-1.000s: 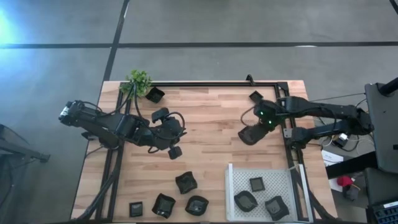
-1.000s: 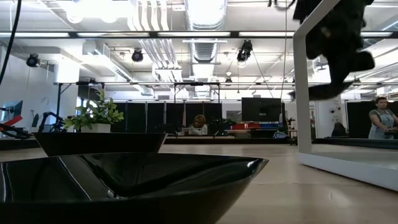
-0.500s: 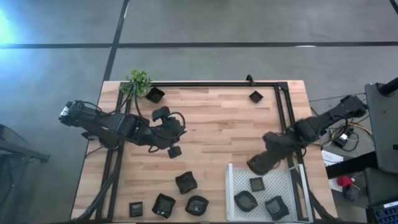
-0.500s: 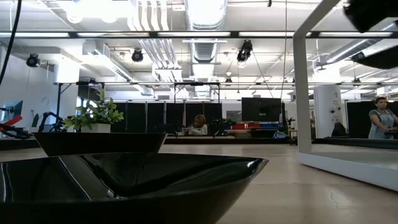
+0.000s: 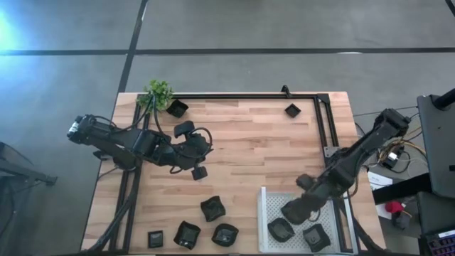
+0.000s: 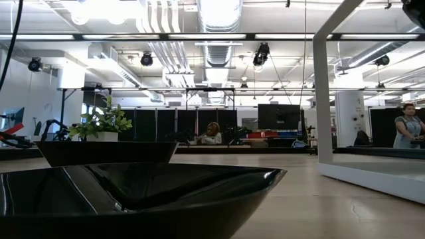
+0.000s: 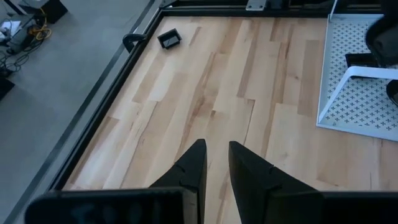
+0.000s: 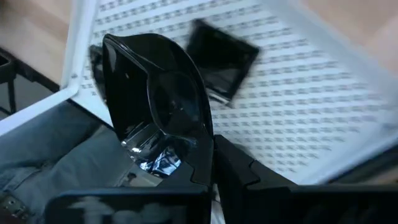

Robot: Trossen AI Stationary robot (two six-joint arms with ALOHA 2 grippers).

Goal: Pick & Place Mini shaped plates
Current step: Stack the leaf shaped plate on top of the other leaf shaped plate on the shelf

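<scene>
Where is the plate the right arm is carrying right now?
In the high view, the carried plate hangs in the right hand over the white tray, above its square plate.

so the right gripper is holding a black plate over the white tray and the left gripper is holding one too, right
Not quite. The left gripper holds nothing: the left wrist view shows only bare wooden table between its fingers. The rest stands: the right gripper is shut on a black plate above the white tray, as the right wrist view shows.
</scene>
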